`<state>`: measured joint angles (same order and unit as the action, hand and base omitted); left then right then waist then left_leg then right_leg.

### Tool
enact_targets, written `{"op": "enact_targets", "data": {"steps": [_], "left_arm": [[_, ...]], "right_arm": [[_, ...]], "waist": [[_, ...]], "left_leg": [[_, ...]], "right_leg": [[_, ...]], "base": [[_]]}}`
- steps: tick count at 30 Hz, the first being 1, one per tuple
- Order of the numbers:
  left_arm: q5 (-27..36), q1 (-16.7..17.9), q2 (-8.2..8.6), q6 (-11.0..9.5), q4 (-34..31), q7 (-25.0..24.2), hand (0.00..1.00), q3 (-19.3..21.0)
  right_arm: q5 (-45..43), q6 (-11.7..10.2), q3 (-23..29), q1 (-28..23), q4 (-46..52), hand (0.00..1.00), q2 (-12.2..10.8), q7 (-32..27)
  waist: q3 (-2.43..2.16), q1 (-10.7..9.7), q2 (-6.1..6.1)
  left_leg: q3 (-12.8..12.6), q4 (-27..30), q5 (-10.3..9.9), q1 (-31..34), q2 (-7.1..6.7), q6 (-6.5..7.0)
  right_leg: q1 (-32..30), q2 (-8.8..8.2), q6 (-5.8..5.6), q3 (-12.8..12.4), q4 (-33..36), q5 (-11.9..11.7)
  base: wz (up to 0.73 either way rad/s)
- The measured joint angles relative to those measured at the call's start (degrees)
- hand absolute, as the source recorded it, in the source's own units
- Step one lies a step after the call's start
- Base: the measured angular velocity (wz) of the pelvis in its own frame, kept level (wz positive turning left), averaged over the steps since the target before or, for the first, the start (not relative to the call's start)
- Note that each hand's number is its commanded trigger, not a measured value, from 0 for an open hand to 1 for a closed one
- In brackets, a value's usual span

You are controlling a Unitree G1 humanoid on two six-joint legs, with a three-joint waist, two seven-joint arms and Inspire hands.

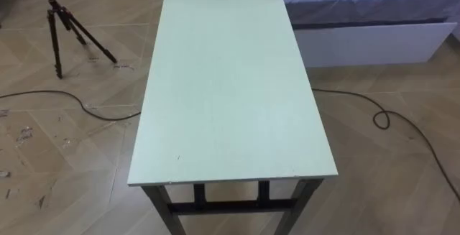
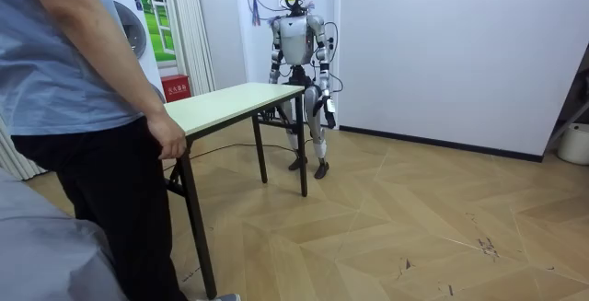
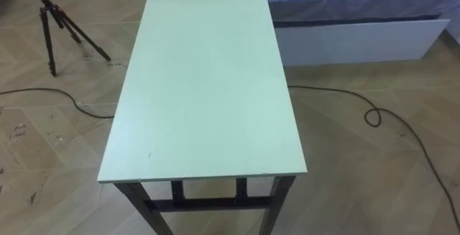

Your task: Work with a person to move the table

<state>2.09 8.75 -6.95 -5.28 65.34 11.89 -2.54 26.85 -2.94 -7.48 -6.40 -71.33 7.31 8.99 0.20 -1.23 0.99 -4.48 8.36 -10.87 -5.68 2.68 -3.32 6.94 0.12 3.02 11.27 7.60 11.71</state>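
Table (image 2: 241, 101) stands level, the person's hand (image 2: 170, 141) on the tabletop's (image 1: 230, 84) far end; robot's left hand (image 2: 329, 114) and right hand (image 2: 273, 78) hang by its near end, openness cannot be told; risk: a one-sided lift tilts it, swinging it into the bed (image 1: 359, 5) alongside.

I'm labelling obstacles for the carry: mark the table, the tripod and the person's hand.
table (image 1: 230, 84), left eye view, middle of its top.
tripod (image 1: 55, 41), left eye view, on one leg.
person's hand (image 2: 168, 138), room view, knuckles at the table's end.
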Motion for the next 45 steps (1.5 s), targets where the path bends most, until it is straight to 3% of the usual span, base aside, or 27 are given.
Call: {"op": "enact_targets", "data": {"steps": [7,12,18,21,24,27,29,32,35,41,45], "left_arm": [[0.8,0.0,0.00,0.0,0.0,0.0,0.00,0.0],[5.4,-0.1,0.44,0.1,0.2,-0.8,0.00,0.3],[16.0,-0.3,0.55,0.6,-0.2,-8.1,0.00,0.5],[23.5,-0.3,0.56,1.3,-2.7,-11.4,0.00,0.7],[30.8,1.1,0.02,1.8,-9.3,-14.2,0.00,-0.7],[36.0,3.0,-1.09,2.4,-18.8,-16.7,0.00,-4.7],[38.1,4.8,-1.91,2.4,-25.7,-18.6,0.00,-8.7],[41.8,6.3,-2.32,2.5,-29.6,-19.3,0.00,-11.5],[45.6,8.3,-4.60,2.9,-34.7,-19.5,0.00,-15.1],[57.1,9.8,-4.67,4.5,-45.1,-20.1,0.00,-20.7],[61.1,9.6,-4.61,4.5,-48.0,-21.3,0.00,-21.5]], "right_arm": [[0.0,0.0,0.0,0.3,-0.4,0.00,0.0,0.5],[1.7,1.1,-0.1,0.6,-0.5,0.00,0.0,1.0],[5.9,1.9,0.0,0.4,1.5,0.00,0.1,5.8],[9.4,2.1,1.8,-0.9,8.5,0.00,0.4,8.3],[14.8,2.0,2.3,-3.1,17.1,0.00,0.6,9.7],[18.7,1.8,0.8,-6.3,26.4,0.00,0.6,11.6],[21.4,2.3,-2.2,-9.7,33.1,0.00,1.4,12.1],[23.3,2.7,-6.5,-11.9,37.3,0.00,2.1,14.5],[27.0,3.5,-10.0,-12.5,41.0,0.00,2.2,15.5],[32.1,4.9,-13.5,-12.5,50.8,0.00,2.6,18.9],[33.7,5.4,-14.4,-12.4,52.4,0.00,2.6,19.9]], "waist": [[0.00,0.0,-0.03],[0.09,0.3,0.04],[0.11,1.0,-0.20],[0.07,1.1,-0.59],[0.04,1.2,-0.70],[0.11,1.1,-0.96],[0.13,1.4,-1.08],[0.20,1.3,-1.18],[0.38,1.2,-1.26],[0.53,1.1,-1.35],[0.50,0.3,-1.29]], "left_leg": [[0.0,-0.1,0.0,0.0,0.00,0.00],[0.0,-0.1,0.0,0.0,0.00,0.02],[-0.2,1.2,-0.2,1.5,-0.03,0.28],[-0.2,1.3,-0.2,2.0,-0.03,0.28],[-0.1,1.2,-0.2,2.2,-0.08,0.28],[-0.1,1.3,-0.2,2.6,-0.03,0.28],[-0.1,1.2,-0.2,2.7,0.02,0.28],[-0.2,1.1,-0.2,2.6,0.02,0.28],[-0.2,1.0,-0.2,2.6,-0.05,0.29],[-0.1,1.3,-0.3,2.8,-0.40,0.54],[-0.1,1.5,-0.2,2.7,-0.43,0.62]], "right_leg": [[0.0,0.00,0.00,0.1,0.0,0.0],[0.0,-0.02,-0.01,0.0,0.1,0.0],[-1.0,-0.18,-0.08,0.0,0.2,0.0],[-1.5,-0.20,-0.11,0.1,0.3,0.0],[-1.5,-0.24,-0.12,0.3,0.3,0.0],[-1.7,-0.28,-0.13,0.9,1.0,0.0],[-2.0,-0.32,-0.14,1.3,1.3,0.0],[-2.0,-0.39,-0.16,1.3,1.3,0.0],[-1.9,-0.47,-0.17,1.4,1.3,0.0],[-2.0,-0.86,-0.51,1.6,1.8,0.2],[-2.0,-0.92,-0.58,1.6,2.1,0.2]], "base": [[0.00],[0.00],[0.00],[0.02],[0.03],[0.09],[0.00],[-0.06],[0.05],[0.03],[0.00]]}}
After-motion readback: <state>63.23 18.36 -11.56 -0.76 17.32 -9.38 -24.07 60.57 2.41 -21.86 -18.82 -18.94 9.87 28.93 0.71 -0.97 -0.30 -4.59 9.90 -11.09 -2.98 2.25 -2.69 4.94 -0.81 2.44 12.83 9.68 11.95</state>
